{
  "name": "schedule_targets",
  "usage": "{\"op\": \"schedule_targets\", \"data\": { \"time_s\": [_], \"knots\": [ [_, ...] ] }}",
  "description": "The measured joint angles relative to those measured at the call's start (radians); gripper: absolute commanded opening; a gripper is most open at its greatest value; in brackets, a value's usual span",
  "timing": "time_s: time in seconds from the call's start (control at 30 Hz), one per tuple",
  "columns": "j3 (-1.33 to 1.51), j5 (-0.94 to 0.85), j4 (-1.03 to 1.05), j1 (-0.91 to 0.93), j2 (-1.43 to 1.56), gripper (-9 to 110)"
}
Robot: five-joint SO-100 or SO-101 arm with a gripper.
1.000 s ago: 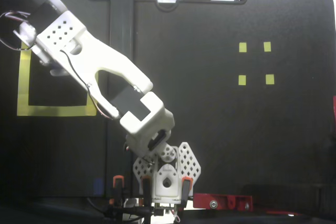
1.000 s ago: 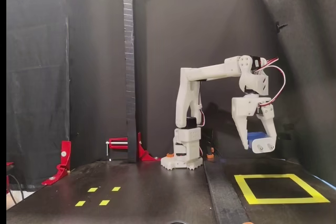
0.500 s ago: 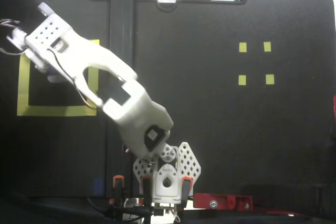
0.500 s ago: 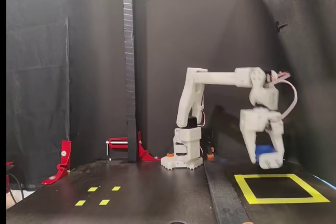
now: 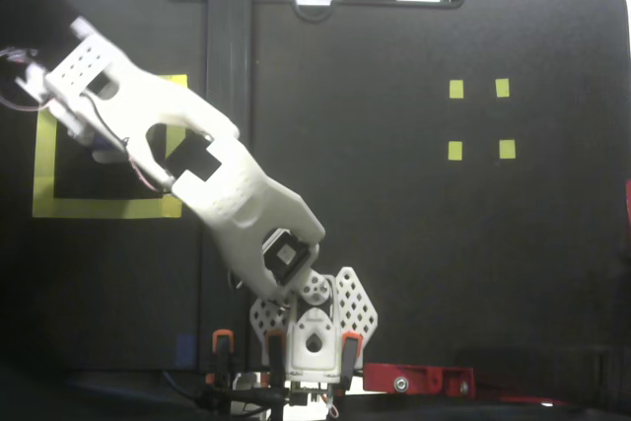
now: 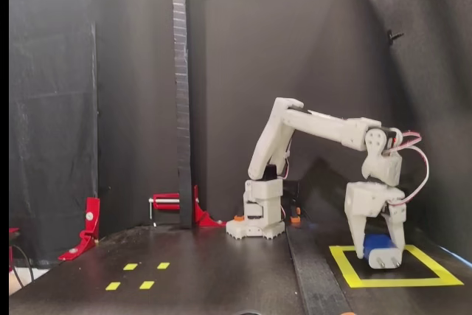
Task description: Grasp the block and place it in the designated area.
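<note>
The designated area is a square of wide yellow tape (image 5: 99,207) at the left of the black table in a fixed view from above, and at the front right in a fixed view from the side (image 6: 346,267). My gripper (image 6: 375,252) points straight down inside the square, close to the surface. Its jaws are shut on the dark-blue block (image 6: 376,243). From above, the white wrist covers the gripper (image 5: 99,145), and only a sliver of the block (image 5: 102,153) shows. The block's prongs show in the side view.
Four tiny yellow tape squares (image 5: 480,118) lie on the other side of the table (image 6: 138,275). A tall black post (image 6: 181,86) stands beside the arm base (image 6: 258,215). Red clamps (image 6: 177,201) (image 5: 419,379) sit near the base and table edge.
</note>
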Motion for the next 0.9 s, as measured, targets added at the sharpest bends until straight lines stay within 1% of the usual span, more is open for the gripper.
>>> {"op": "schedule_targets", "data": {
  "time_s": [0.4, 0.53, 0.63, 0.73, 0.9],
  "knots": [
    [-0.002, 0.008, -0.009, -0.005, -0.005, 17],
    [-0.002, 0.008, -0.005, -0.005, -0.005, 20],
    [-0.003, -0.006, 0.015, -0.005, -0.005, 28],
    [-0.003, -0.023, 0.038, -0.003, -0.006, 40],
    [-0.002, -0.034, 0.052, -0.005, -0.011, 48]
  ]
}}
